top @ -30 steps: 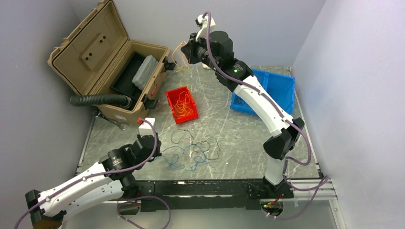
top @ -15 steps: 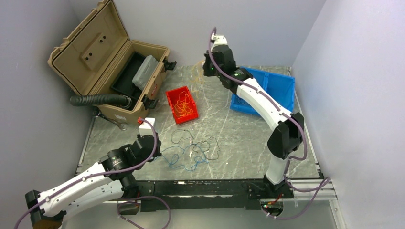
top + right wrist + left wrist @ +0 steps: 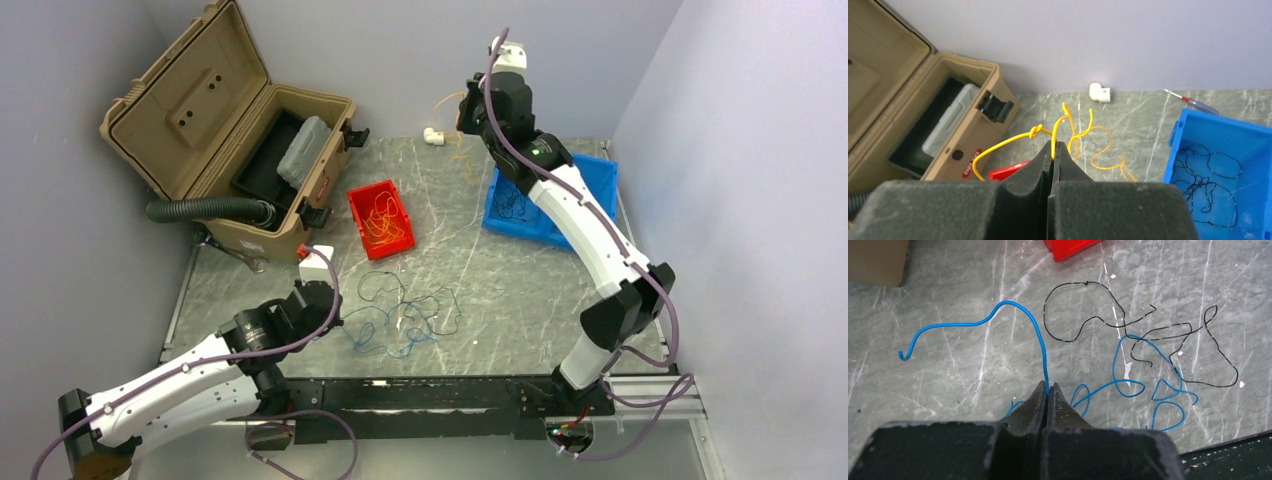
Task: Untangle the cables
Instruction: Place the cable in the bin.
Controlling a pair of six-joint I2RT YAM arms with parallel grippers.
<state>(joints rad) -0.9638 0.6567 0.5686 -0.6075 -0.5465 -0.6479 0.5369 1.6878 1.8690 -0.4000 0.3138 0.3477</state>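
The right gripper, jaws pressed together on a yellow cable, hangs high over the back of the table. A second ago it was off to the left by the open tan case; it has since swung right, carrying the strand along. The cable loops out to both sides of the fingertips, knotted once just left of them, its ends dangling free. Straight beyond the gripper a white elbow fitting lies by the wall, uncovered now that the arm has passed. Below and to the gripper's right sits the blue bin, with thin dark cables inside. Below and to its left, the red bin holds more yellow strands.

The left gripper, closed tight, pinches a blue cable at its tips; it has barely stirred over the same second, edging slightly forward. The strand arches up and away to the gripper's left, ending in a small hook. Ahead and to the right, the rest of the tangle lies flat on the table: blue loops nearest, black strands crossing them farther out. A black ribbed hose trails from the case, well off to the left.
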